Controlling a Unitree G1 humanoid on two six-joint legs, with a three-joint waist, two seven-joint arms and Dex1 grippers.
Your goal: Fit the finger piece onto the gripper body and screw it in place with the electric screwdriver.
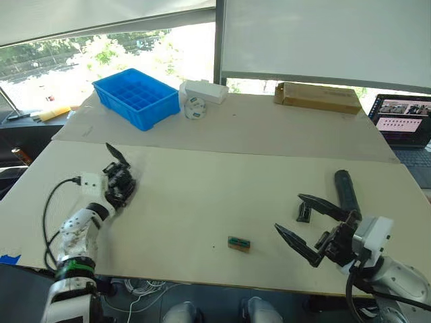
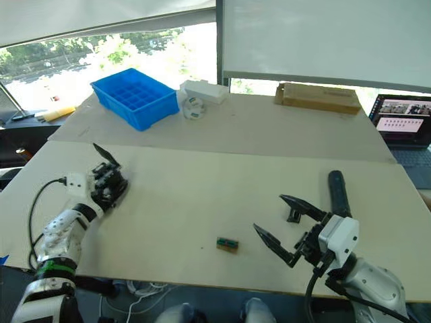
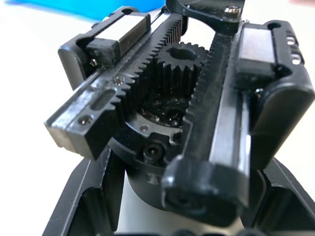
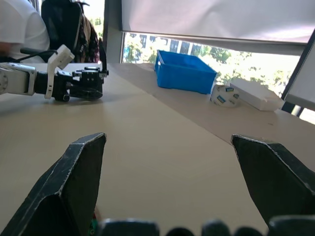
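Left eye view: left claw (image 1: 118, 180) is gripping the gripper body (image 1: 120, 183) at desk's (image 1: 202, 195) 9 o'clock edge, its pointed finger sticking up. Right claw (image 1: 304, 225) is hovering w/ fingers spread wide at approx 4 o'clock. Finger piece (image 1: 304, 212) is lying just past its upper finger; electric screwdriver (image 1: 347, 192) is lying beside it, further right. Tan-and-green block (image 1: 239, 243) is sitting at 6 o'clock.

Left wrist view: gripper body's (image 3: 182, 118) racks & pinion gear are sitting between the claw's fingers.

Right wrist view: right claw's fingers (image 4: 69, 191) are standing well apart, left claw w/ gripper body (image 4: 88, 84) across the desk.
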